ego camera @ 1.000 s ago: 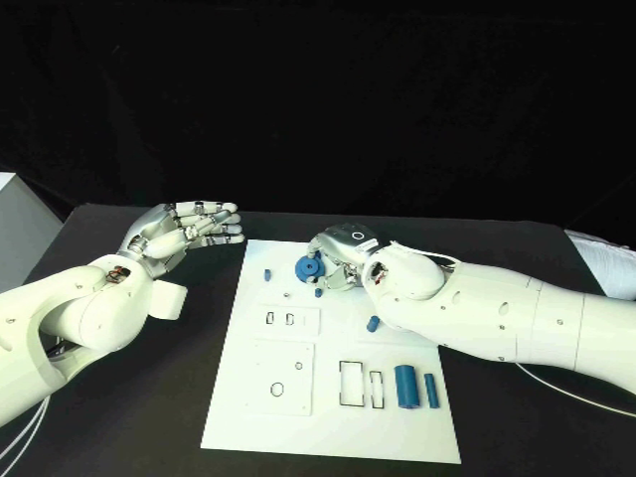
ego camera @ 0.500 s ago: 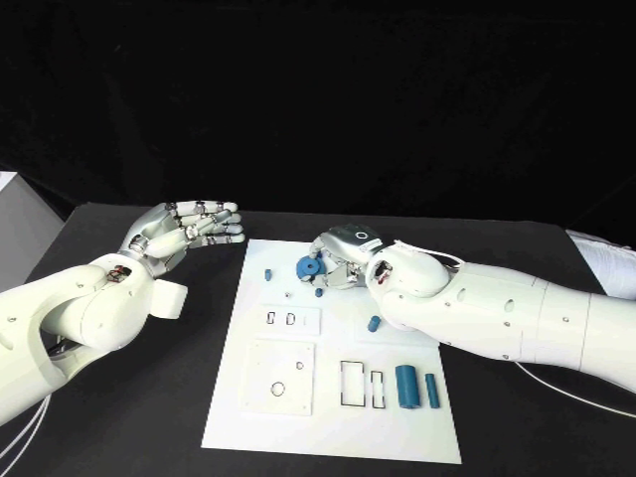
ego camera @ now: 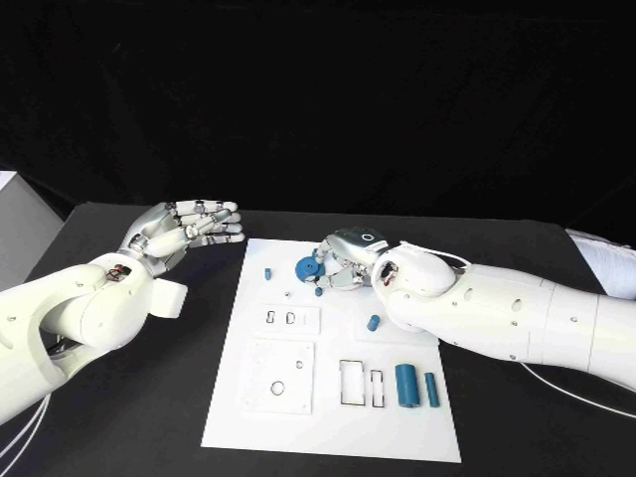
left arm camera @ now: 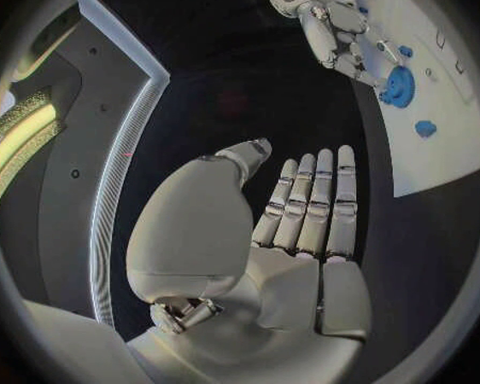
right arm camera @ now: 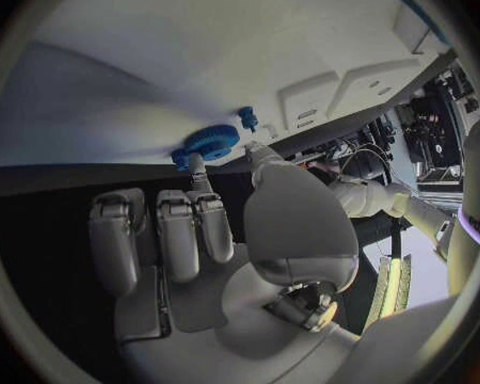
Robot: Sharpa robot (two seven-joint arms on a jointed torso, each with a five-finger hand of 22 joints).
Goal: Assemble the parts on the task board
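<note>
Right hand (ego camera: 350, 260) pinches blue gear (ego camera: 308, 267) at far end of task board (ego camera: 333, 417), gear lying flat on the white surface. Small blue peg (ego camera: 266, 272) lies beside the gear. Left hand (ego camera: 187, 231) off the board's left edge above the tabletop (ego camera: 146, 417), fingers straight, side by side, holding nothing.

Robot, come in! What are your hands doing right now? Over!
Right hand pinching the blue gear on the board. Left hand open, off the board's edge, holding nothing. Nothing in the way.
</note>
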